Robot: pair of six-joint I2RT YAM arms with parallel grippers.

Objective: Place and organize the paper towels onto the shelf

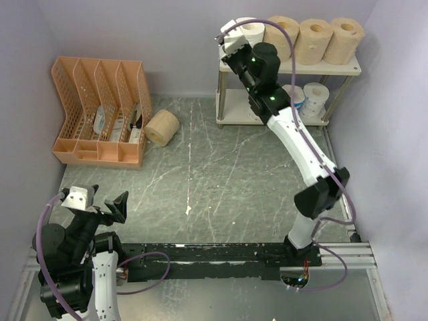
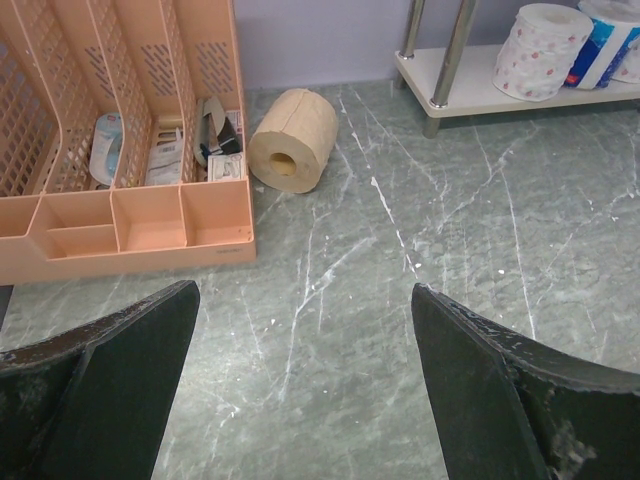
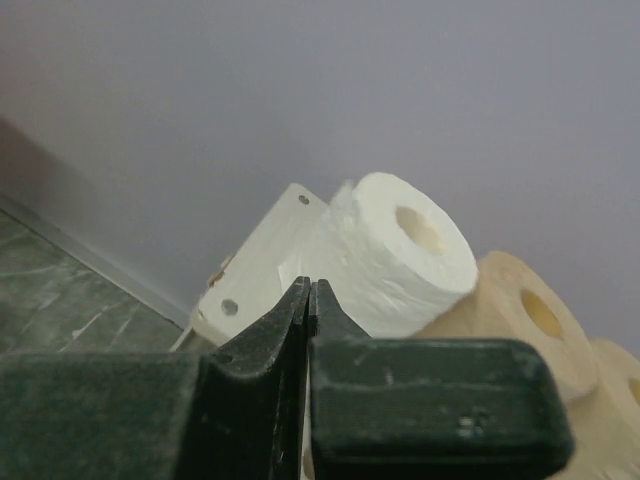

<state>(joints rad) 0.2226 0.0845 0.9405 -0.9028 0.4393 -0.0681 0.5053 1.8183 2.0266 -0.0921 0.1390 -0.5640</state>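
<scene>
The shelf [image 1: 353, 67] stands at the back right. Its top board holds a white roll [image 1: 253, 29] and three tan rolls [image 1: 315, 40]. The lower board [image 2: 470, 92] holds a dotted white roll [image 2: 540, 50] and a blue-and-white roll [image 2: 606, 42]. One tan roll [image 1: 162, 127] lies on its side on the floor by the orange organizer; it also shows in the left wrist view [image 2: 292, 140]. My right gripper [image 1: 231, 47] is shut and empty at the top board's left end, its tips [image 3: 312, 287] just before the white roll [image 3: 400, 255]. My left gripper [image 1: 107, 200] is open and empty at the near left [image 2: 305, 300].
An orange slotted file organizer [image 1: 100, 110] with small items stands at the back left. Purple walls close in the back and both sides. The shelf's thin metal legs [image 2: 452, 50] stand on the marbled green floor [image 1: 221, 180].
</scene>
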